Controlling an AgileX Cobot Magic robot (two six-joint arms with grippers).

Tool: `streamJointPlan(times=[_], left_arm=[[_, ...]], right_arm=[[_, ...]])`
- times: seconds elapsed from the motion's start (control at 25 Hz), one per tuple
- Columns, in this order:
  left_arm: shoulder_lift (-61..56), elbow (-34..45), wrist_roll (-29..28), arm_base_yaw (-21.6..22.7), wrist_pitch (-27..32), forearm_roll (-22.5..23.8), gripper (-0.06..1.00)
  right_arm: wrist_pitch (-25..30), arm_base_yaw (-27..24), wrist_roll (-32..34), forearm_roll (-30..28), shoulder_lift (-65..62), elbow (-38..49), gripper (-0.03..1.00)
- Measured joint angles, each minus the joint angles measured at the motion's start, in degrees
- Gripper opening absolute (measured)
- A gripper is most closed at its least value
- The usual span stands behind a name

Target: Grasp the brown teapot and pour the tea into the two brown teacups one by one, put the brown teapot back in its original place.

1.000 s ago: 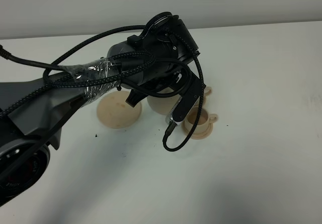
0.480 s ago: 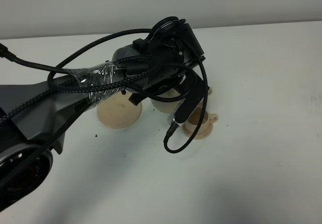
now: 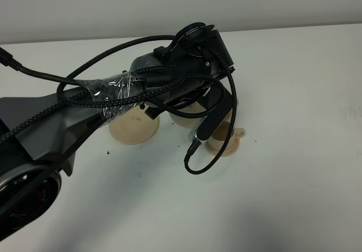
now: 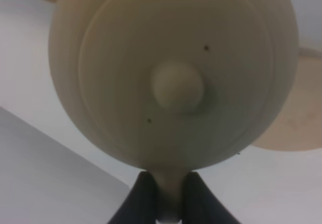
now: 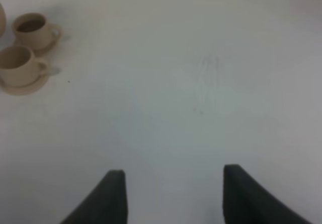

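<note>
The brown teapot (image 4: pixel 171 73) fills the left wrist view, lid knob facing the camera. My left gripper (image 4: pixel 170 186) is shut on its handle. From above, the left arm covers most of the teapot (image 3: pixel 182 119), which hangs left of the teacups. One teacup (image 3: pixel 236 134) on its saucer peeks out under the arm; the other is hidden there. In the right wrist view both teacups (image 5: pixel 31 28) (image 5: pixel 17 65) stand on their saucers, far from my open right gripper (image 5: pixel 173 199). The wide saucer (image 3: pixel 133 128), the original place, lies bare to the left.
The white table (image 3: pixel 294 167) stretches right and forward of the cups. A black cable loop (image 3: pixel 198 164) hangs from the left wrist just in front of the near cup. A grey wall (image 3: pixel 169 3) runs along the table's back edge.
The left arm has carried the teapot a little to the right, closer to the cups. The near cup is now more covered by the arm.
</note>
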Motion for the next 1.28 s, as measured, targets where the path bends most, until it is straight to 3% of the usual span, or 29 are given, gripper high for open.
streamJointPlan(times=[1.28], left_arm=[[0.90,0.00,-2.28,-2.14,-0.93,5.26,0.15]], right_arm=[[0.00,0.00,0.00,0.00,0.00,0.00,0.46]])
